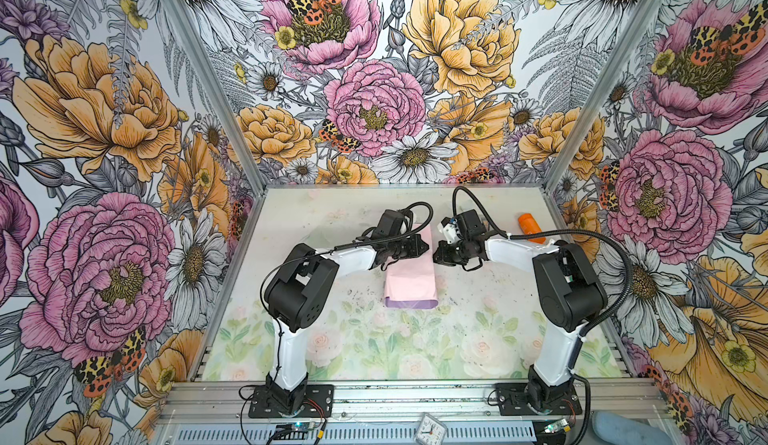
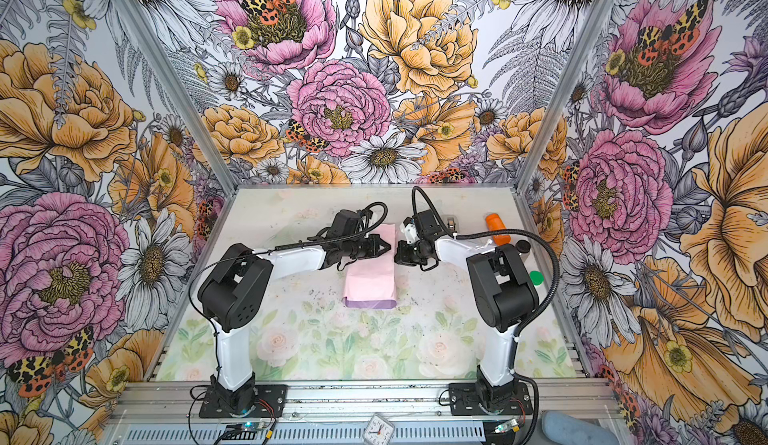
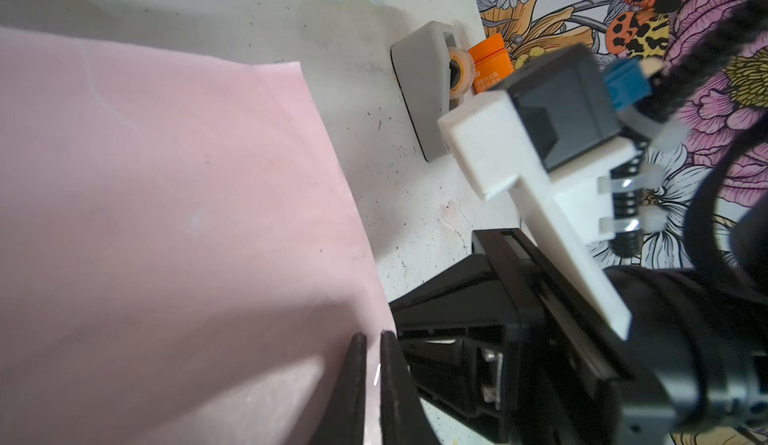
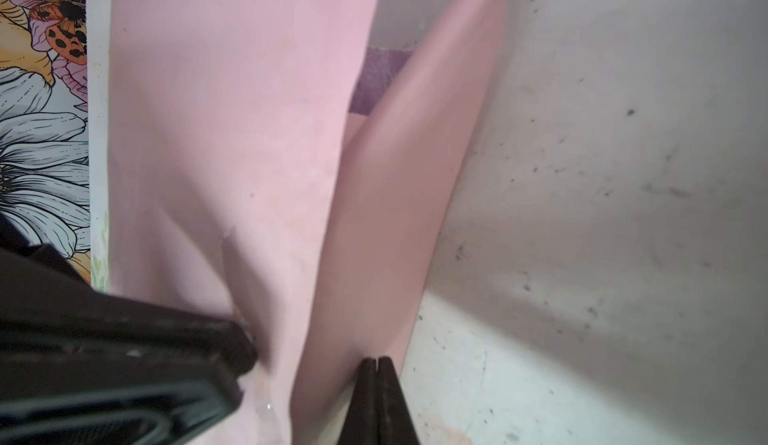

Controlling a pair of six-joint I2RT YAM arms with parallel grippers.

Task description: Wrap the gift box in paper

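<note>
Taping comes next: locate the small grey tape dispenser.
Left wrist view: the grey tape dispenser sits back right on the table, between the pink paper and an orange bottle.

The paper [image 1: 409, 281] between the black left pincer [image 1: 424, 247] and black right pincer [image 1: 435, 255] is pale pink with a purple edge. The tabletop [image 1: 353, 339] shows faint green leaves.

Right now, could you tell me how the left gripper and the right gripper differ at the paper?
The left gripper holds its fingertips a slit apart; the right gripper is shut tight. The left gripper lies over the flat pink face of the paper; the right gripper pinches a raised flap of it, it seems. Both are black, taper to thin tips and meet the paper from opposite sides.
</note>
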